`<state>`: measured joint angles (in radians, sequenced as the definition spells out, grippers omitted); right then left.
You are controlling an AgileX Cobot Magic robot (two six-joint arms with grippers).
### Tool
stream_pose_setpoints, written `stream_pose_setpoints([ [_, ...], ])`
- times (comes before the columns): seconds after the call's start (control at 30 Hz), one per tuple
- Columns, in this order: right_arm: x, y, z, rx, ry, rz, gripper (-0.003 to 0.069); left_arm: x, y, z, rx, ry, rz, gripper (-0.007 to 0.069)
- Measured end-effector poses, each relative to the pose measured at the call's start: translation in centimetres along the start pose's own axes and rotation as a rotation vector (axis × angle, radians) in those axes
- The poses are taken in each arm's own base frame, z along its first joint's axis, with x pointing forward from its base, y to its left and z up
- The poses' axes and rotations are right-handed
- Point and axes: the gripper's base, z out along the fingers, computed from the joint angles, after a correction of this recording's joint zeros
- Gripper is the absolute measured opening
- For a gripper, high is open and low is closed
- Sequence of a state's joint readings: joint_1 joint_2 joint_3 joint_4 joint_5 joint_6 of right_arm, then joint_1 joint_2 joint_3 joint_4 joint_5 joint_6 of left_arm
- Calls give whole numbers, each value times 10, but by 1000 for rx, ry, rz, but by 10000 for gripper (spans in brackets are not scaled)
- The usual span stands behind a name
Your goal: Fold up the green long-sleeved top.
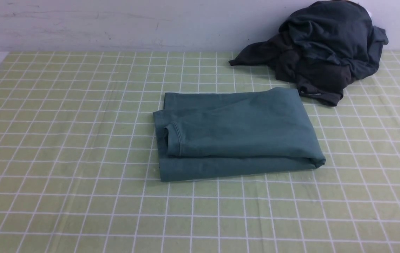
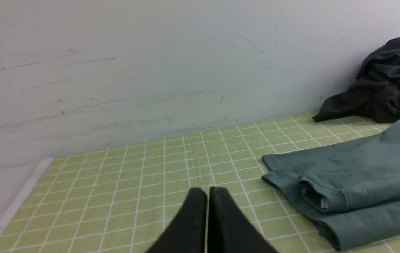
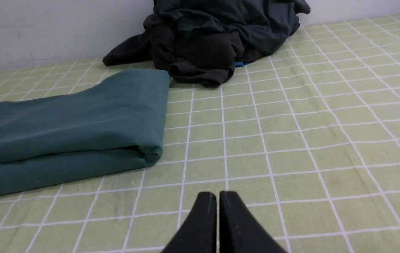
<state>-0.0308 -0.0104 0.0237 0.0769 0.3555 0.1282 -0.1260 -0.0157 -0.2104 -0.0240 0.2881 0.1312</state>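
We judge the fold all but finished: the green long-sleeved top (image 1: 236,135) lies as a compact, layered rectangle near the middle of the table, a cuffed sleeve end showing at its left side and a rounded fold along its right. Neither arm shows in the front view, so nothing touches it, and at most a little squaring of the offset lower layer seems left.

Going left to right: our left gripper (image 2: 207,196) hangs over bare cloth toward the table's left edge, fingers pressed together and holding nothing, apart from the top. Next comes the top itself, then our right gripper (image 3: 217,200), likewise pinched closed and empty, over the cloth off the top's right fold. At the far right corner, against the wall, sits a dark heap of clothes (image 1: 322,49), its nearest hem just beside the top's far right corner.

The table wears a pale green tablecloth (image 1: 63,158) with a white grid, lightly creased. Behind runs a scuffed white wall (image 1: 115,24)
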Motion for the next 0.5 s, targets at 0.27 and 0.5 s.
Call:
stream_pose_setpoints([
  [0.27,0,0,0,0,1,0,5,9,-1,3,0,6,-1,-3],
  [0.5,0,0,0,0,1,0,5,63,-6,13,2,154,-30,-3],
])
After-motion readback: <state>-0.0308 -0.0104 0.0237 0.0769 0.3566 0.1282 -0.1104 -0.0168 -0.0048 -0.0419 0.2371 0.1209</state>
